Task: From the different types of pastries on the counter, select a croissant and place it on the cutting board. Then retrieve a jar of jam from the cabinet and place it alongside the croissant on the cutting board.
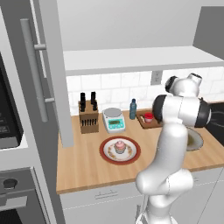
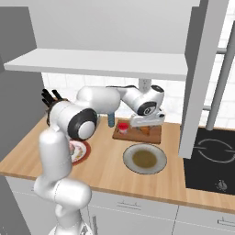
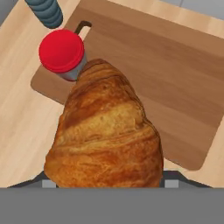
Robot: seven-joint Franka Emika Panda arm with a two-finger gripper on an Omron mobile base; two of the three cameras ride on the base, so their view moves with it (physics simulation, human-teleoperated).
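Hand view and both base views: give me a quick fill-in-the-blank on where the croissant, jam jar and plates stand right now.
1. The golden-brown flaky croissant hangs in the gripper above the brown wooden ____.
2. The small jar with the red lid stands on the board near the corner closest to the slim ____ bottle.
3. The pink-frosted cupcake sits on the round ____-rimmed plate.
4. The round grey plate on the light wooden counter is ____.

Missing words: cutting board; blue; red; empty
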